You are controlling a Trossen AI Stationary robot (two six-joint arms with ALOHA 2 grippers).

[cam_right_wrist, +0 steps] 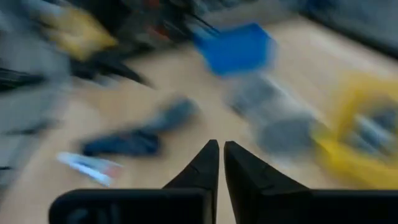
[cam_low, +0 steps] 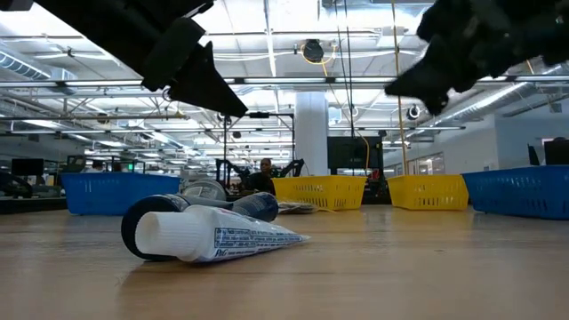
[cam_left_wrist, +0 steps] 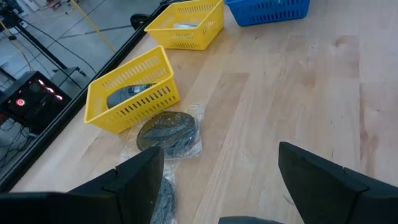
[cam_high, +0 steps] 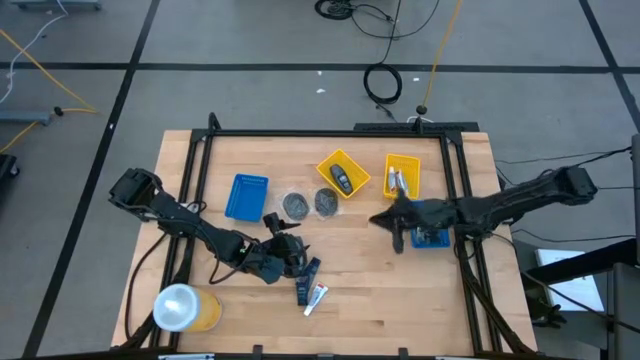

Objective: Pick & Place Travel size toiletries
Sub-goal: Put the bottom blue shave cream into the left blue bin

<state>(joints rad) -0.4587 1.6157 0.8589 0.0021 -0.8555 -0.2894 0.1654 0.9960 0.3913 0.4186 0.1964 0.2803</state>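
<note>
Partly done, the sorting is judged: a dark bottle [cam_high: 342, 179] lies in one yellow tray [cam_high: 343, 174], a silvery tube [cam_high: 399, 181] in the other [cam_high: 403, 172]. Two grey discs [cam_high: 296, 204] sit between the trays, and two navy toiletries [cam_high: 304, 287] and a white tube [cam_high: 316, 297] remain loose on the surface [cam_high: 400, 290]. The left gripper [cam_high: 296, 252] is held open and empty near them; the right gripper [cam_high: 385, 220] is closed on nothing.

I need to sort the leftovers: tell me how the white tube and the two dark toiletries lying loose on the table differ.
The white tube is pale and slim with printed lettering; the dark toiletries are navy-black and a little thicker. In the low view the tube lies in front, half hiding the dark toiletries. All three lie flat on the table, touching, outside any tray.
</note>
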